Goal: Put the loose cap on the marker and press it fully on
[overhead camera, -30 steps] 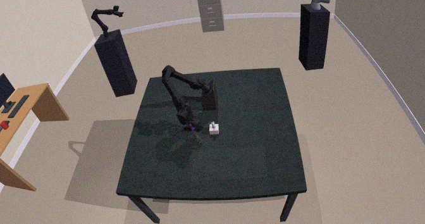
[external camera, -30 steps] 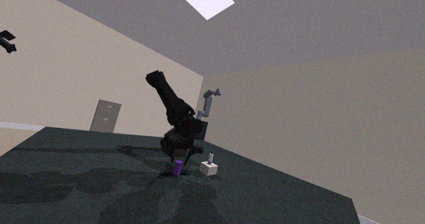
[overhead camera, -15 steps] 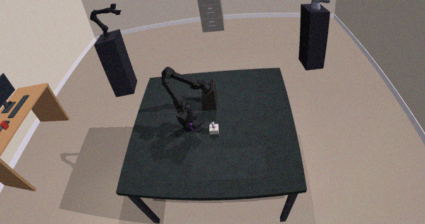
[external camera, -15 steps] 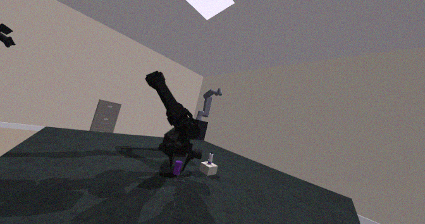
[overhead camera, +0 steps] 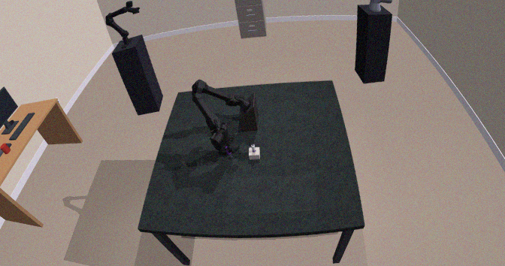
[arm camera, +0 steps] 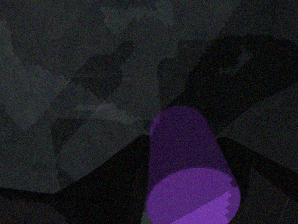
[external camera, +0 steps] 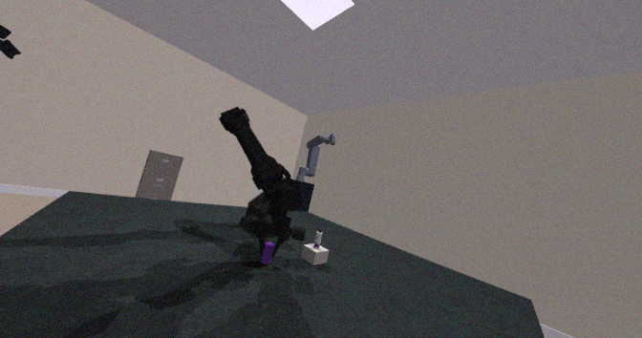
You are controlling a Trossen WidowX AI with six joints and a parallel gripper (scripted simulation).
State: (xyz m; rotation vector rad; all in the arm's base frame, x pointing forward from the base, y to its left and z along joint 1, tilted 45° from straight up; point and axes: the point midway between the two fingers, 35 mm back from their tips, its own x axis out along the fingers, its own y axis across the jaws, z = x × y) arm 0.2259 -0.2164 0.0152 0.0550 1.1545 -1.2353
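Note:
The purple cap (overhead camera: 228, 153) (external camera: 267, 258) (arm camera: 187, 150) stands at or just above the table top, leaning slightly in the exterior view. My gripper (external camera: 268, 251) (arm camera: 182, 145) points down and is shut on the cap, with one dark finger on each side of it. In the wrist view the cap's round end faces the camera. The white holder block (overhead camera: 254, 155) (external camera: 311, 254) is a short way to the right of the gripper in the top and exterior views. The pale marker (overhead camera: 253, 147) (external camera: 318, 238) stands upright in it, uncapped. The block and marker are outside the wrist view.
The dark table (overhead camera: 293, 192) (external camera: 406, 292) carries the arm's dark base block (overhead camera: 248, 122), behind the holder block in the top view. The arm's upper links (overhead camera: 222, 95) (external camera: 250, 144) rise high above the table. Other pedestals and a wooden desk (overhead camera: 41, 110) stand off the table.

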